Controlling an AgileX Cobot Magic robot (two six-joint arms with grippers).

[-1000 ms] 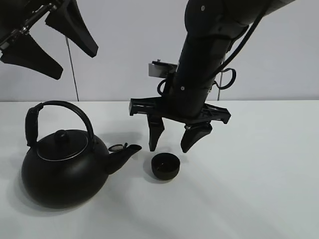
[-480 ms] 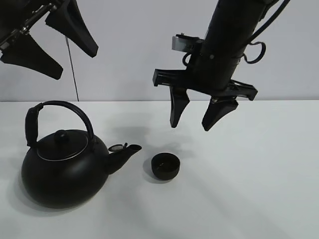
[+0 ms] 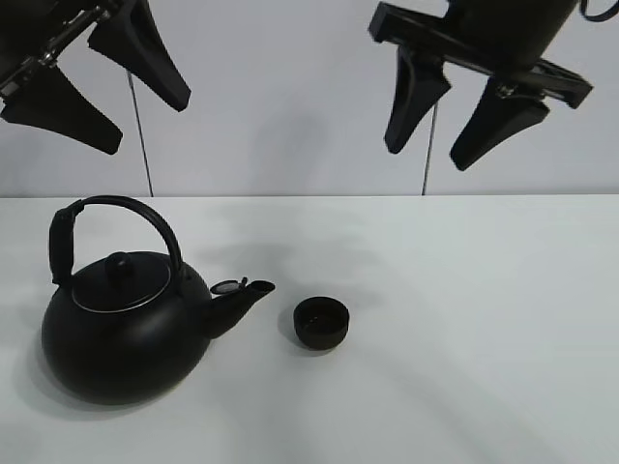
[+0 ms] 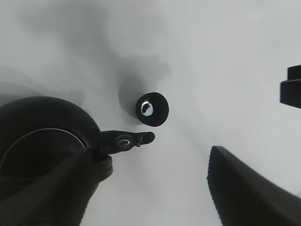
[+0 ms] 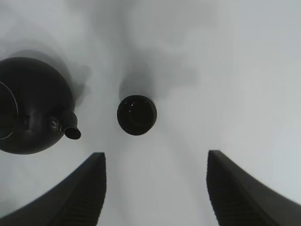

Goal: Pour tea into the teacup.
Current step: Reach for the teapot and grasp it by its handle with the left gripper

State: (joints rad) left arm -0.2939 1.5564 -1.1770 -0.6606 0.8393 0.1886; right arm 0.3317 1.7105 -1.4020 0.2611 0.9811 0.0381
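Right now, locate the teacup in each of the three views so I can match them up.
Exterior high: the teacup stands near the middle, just right of the kettle spout, not touching it.
Left wrist: the teacup is the small black round with a glint inside, close to the spout tip.
Right wrist: the teacup is the dark round a short gap from the spout.
Shared landmark: the kettle spout, next to the teacup in every view.

My left claw [image 3: 145,124] and my right claw [image 3: 427,155] are both plain matte black. The teacup [image 3: 321,322] is matte black too, with a small white glint inside it in the left wrist view. The kettle [image 3: 121,333] is black, with a thin silver ring around its lid [image 3: 121,280]. The surface [image 3: 464,319] is plain white with soft grey shadows, and the wall [image 3: 271,97] is pale grey.
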